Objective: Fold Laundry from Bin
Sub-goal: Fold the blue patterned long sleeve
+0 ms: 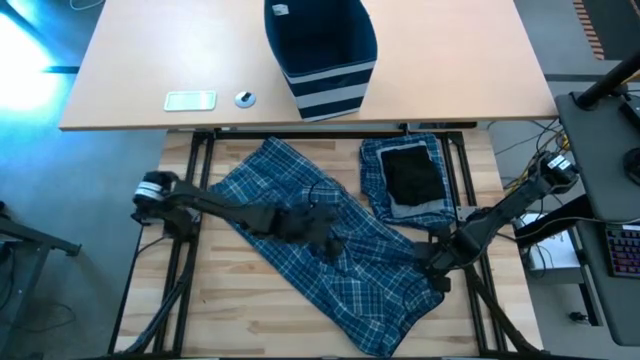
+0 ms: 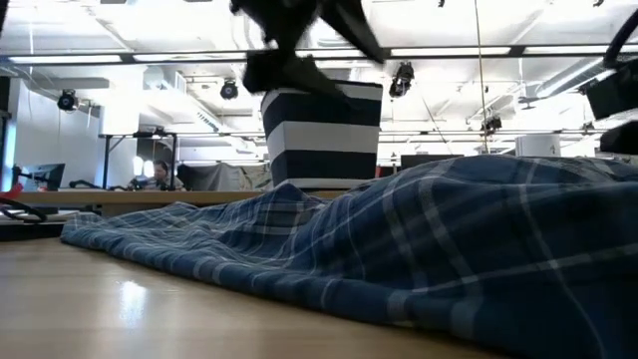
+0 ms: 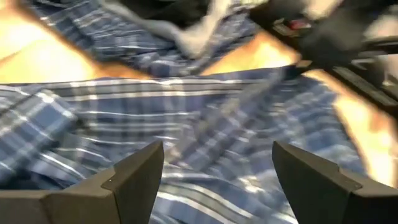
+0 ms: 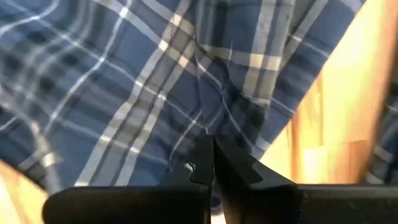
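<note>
Both grippers are over the plaid trousers (image 1: 320, 250) on the wooden table (image 1: 230, 320). Left gripper (image 1: 325, 238) is wide open above the middle; right gripper (image 1: 432, 268) is pinched shut on the trousers' edge. It looks like they are spreading them flat, so next the left one probably needs to grab cloth. Farther back lie folded clothes (image 1: 405, 180), then the bin (image 1: 320, 50) on a desk (image 1: 130, 70).

Plaid trousers (image 1: 320, 250) lie spread diagonally; striped navy bin (image 1: 320, 50) stands upright.
</note>
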`<state>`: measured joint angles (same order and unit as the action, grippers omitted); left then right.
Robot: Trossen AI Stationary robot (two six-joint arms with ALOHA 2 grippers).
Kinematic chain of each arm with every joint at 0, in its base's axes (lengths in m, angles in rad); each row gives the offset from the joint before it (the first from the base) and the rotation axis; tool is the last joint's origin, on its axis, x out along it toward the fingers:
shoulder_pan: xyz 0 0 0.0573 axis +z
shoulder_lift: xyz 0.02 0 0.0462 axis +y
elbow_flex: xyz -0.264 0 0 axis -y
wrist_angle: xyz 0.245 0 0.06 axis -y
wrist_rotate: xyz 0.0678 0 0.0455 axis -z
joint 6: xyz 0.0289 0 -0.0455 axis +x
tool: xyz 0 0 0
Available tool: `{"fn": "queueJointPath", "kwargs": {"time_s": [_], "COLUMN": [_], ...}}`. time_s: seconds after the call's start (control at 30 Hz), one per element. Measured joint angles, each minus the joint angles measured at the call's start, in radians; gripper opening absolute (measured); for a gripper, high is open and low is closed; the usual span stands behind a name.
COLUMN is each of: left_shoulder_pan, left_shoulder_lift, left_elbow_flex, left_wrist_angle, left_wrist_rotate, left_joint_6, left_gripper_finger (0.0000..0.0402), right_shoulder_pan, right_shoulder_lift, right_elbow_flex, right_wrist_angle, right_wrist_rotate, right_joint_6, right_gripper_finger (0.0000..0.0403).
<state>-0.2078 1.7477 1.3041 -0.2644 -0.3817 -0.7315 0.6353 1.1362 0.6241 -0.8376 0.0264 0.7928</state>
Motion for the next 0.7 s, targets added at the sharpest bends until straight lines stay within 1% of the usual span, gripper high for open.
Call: {"fn": "queueJointPath", "kwargs": {"time_s": [0.07,0.13,0.27,0.33,0.43,0.5,0.57,0.7], "left_shoulder_pan": [-0.044,-0.087,-0.166,-0.205,-0.257,-0.286,-0.304,-0.330], "left_shoulder_lift": [-0.023,-0.043,-0.082,-0.091,-0.086,-0.079,-0.069,-0.051], "left_elbow_flex": [0.000,0.000,0.004,0.015,0.041,0.059,0.071,0.075], "left_wrist_angle": [-0.005,-0.010,-0.016,0.000,0.008,0.025,0.042,0.055], "left_wrist_rotate": [-0.026,-0.049,-0.065,-0.065,-0.047,-0.044,-0.045,-0.045], "left_joint_6": [-0.027,-0.050,-0.048,-0.022,0.007,0.015,0.022,0.027], "left_gripper_finger": [0.0284,0.0284,0.0284,0.0284,0.0284,0.0284,0.0284,0.0284], "right_shoulder_pan": [0.000,0.000,0.000,0.004,0.024,0.043,0.062,0.112], "right_shoulder_lift": [0.000,-0.001,-0.022,-0.027,-0.023,-0.001,0.041,0.171], "right_elbow_flex": [-0.025,-0.022,0.067,0.135,0.234,0.298,0.354,0.471], "right_wrist_angle": [0.029,0.035,-0.015,-0.041,-0.044,-0.039,-0.040,-0.039], "right_wrist_rotate": [-0.001,-0.002,0.022,0.073,0.180,0.238,0.272,0.286], "right_joint_6": [0.018,0.030,0.045,0.044,0.045,0.059,0.084,0.150], "right_gripper_finger": [0.0009,0.0009,0.0009,0.0009,0.0009,0.0009,0.0009,0.0009]}}
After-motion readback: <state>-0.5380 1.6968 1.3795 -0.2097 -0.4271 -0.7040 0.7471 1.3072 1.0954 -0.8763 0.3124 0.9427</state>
